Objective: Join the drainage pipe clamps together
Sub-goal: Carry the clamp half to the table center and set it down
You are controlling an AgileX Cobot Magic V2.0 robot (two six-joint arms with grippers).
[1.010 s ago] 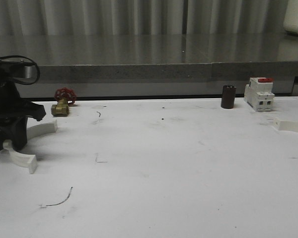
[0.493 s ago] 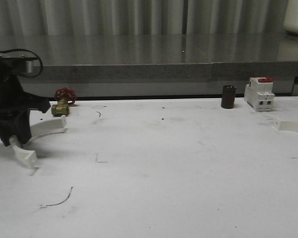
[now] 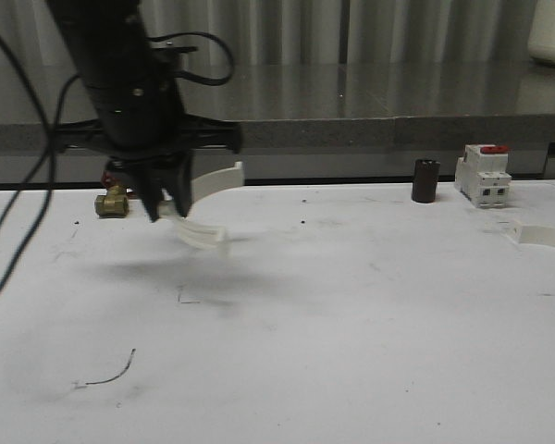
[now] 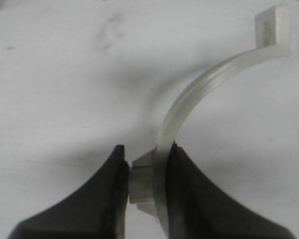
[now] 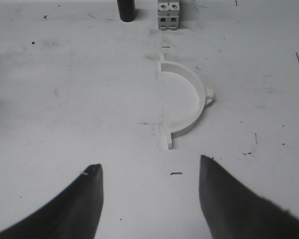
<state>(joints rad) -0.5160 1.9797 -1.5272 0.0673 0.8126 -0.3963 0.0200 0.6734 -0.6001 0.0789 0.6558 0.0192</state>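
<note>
My left gripper (image 3: 166,211) hangs above the table left of centre, shut on one white half-ring drainage pipe clamp (image 3: 209,185). In the left wrist view the black fingers (image 4: 189,189) of the left gripper (image 4: 147,152) pinch the clamp (image 4: 189,102) by the block at the middle of its arc, and one half curves away to its end tab. The second clamp (image 3: 548,236) lies flat at the table's right edge. In the right wrist view that clamp (image 5: 192,102) lies ahead of my right gripper (image 5: 149,165), which is open with nothing between its fingers.
A brass valve with a red handle (image 3: 112,201) sits behind the left arm. A dark cylinder (image 3: 425,180) and a white red-topped breaker (image 3: 483,176) stand at the back right, beyond the second clamp. A steel counter (image 3: 351,102) runs along the far edge.
The left arm has lifted its clamp off the table at the far left and swung it up and right towards the middle. The second clamp has stayed put.
</note>
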